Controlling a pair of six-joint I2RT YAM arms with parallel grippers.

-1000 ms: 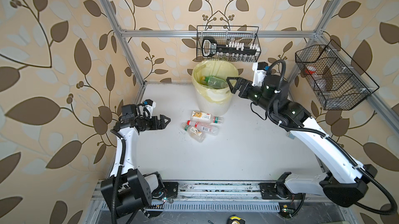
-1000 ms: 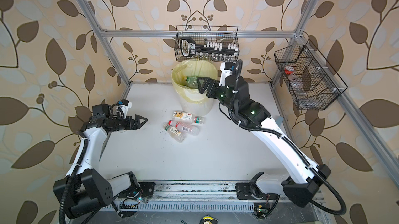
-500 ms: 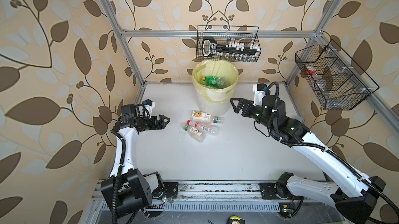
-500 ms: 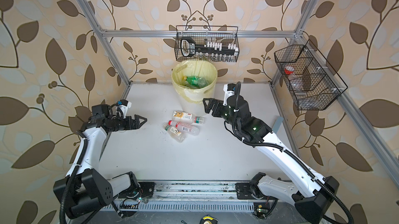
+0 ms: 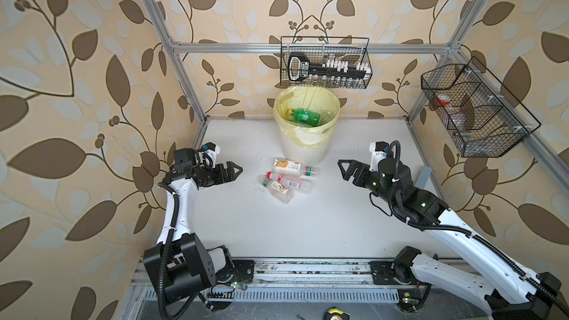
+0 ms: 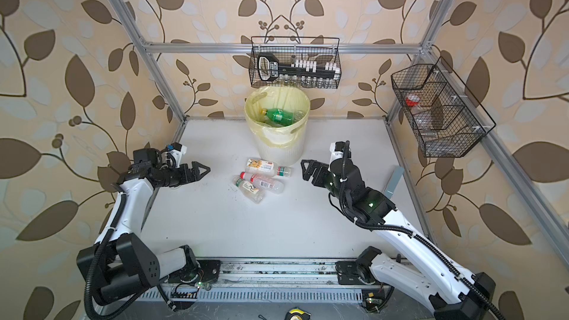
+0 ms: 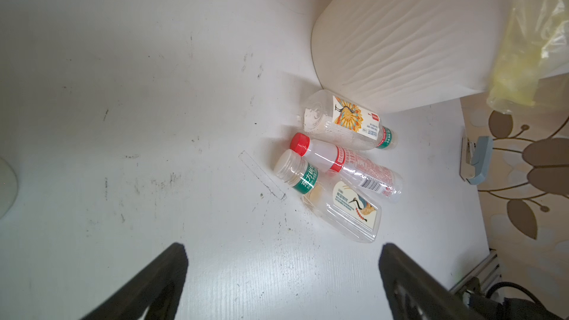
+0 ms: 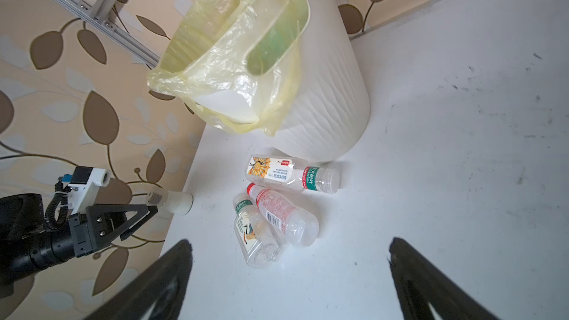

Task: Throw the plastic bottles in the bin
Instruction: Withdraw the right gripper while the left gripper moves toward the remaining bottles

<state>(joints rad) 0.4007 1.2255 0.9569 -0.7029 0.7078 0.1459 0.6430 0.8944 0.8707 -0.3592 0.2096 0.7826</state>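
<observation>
— Which step?
— Between picks, I judge. Three bottles (image 5: 289,176) lie on the tabletop (image 5: 277,229) at the near side of the bin (image 5: 304,150); others sit inside.
— Hands?
— Left hand (image 5: 235,170) and right hand (image 5: 342,166) both wide open, empty, slanting down, flanking the bottles. Next I lower one over a bottle.

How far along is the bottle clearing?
Done: a green bottle and at least one clear one lie in the bin. In hand: nothing; the left gripper and right gripper are open and empty. Left: three bottles lie on the table beside the bin.
</observation>
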